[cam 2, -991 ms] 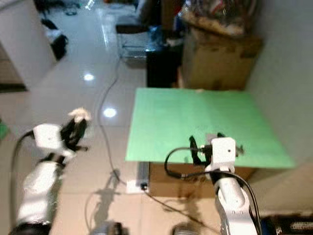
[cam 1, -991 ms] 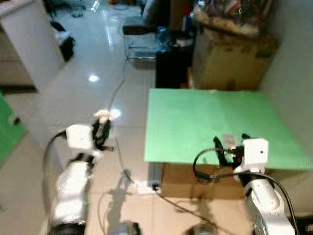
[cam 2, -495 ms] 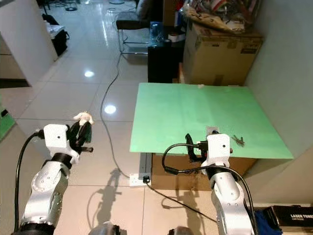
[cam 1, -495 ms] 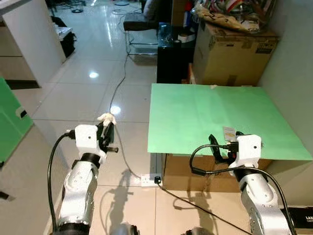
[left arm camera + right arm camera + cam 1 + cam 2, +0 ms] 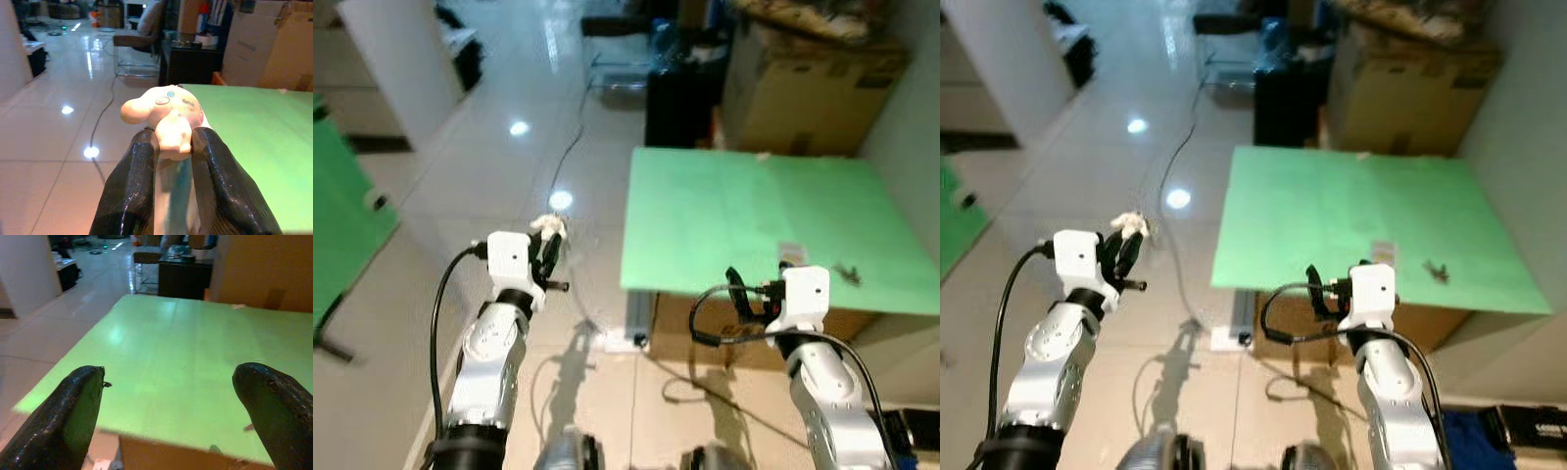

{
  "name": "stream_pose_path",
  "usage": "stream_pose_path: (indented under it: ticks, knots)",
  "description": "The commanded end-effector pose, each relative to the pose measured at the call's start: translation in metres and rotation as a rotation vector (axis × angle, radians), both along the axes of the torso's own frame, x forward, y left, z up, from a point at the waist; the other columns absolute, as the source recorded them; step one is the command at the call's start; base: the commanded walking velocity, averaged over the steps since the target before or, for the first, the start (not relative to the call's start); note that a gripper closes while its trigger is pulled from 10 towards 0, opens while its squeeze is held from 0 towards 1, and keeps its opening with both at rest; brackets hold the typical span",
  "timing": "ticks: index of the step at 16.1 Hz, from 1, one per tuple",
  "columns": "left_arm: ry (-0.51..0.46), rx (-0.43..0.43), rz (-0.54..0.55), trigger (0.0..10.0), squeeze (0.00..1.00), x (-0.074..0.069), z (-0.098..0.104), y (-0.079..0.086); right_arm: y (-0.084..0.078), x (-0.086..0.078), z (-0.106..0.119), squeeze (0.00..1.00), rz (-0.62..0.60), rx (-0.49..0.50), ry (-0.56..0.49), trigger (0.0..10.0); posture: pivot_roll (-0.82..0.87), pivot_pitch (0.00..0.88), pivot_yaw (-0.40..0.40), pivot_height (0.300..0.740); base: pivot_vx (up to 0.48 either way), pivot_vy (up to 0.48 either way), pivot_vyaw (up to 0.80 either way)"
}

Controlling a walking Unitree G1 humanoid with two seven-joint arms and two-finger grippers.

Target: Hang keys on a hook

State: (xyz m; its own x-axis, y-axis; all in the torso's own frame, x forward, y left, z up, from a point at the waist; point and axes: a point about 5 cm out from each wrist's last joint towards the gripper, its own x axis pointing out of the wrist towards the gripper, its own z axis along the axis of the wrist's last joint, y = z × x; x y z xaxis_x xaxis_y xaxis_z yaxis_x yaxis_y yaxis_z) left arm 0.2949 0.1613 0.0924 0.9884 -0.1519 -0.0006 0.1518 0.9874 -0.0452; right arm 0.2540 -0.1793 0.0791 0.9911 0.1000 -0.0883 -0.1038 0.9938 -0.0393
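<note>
Shiny white floor (image 5: 460,186), flat green table (image 5: 744,215) at right. Small dark keys (image 5: 848,273) at table's right edge. Left gripper (image 5: 548,245) pinching cream toy charm (image 5: 166,115); right gripper (image 5: 181,406) spread wide. Best to reach slowly, close over keys.

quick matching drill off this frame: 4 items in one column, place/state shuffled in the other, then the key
Items
1. left gripper
2. right gripper
3. keys
4. cardboard box

States
A. lying on the green table, near its right edge
B. open, at the table's near edge
C. beyond the table's far edge
D. shut on a cream plush toy

Pairs: 1-D, 2-B, 3-A, 4-C
</note>
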Motion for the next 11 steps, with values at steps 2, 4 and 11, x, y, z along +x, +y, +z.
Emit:
stream_pose_path:
  ticks: [2, 4, 11]
  knots:
    - [0.022, 0.006, 0.005, 10.0, 0.0, 0.002, -0.002, 0.0, -0.003, -0.001, -0.003, 0.0, -0.013, 0.019, 0.019, 10.0, -0.09, 0.0, 0.027, 0.697, -0.388, 0.0, 0.0]
    - [0.02, 0.011, 0.003, 10.0, 0.0, 0.003, -0.001, 0.0, -0.003, -0.001, -0.005, 0.0, -0.014, 0.024, 0.025, 10.0, -0.09, 0.0, 0.031, 0.697, -0.388, 0.0, 0.0]
    - [0.042, 0.019, 0.032, 10.0, 0.0, -0.009, -0.009, 0.005, -0.007, 0.002, -0.006, 0.0, -0.045, 0.043, 0.031, 10.0, -0.09, 0.0, 0.036, 0.697, -0.047, -0.054, 0.58]
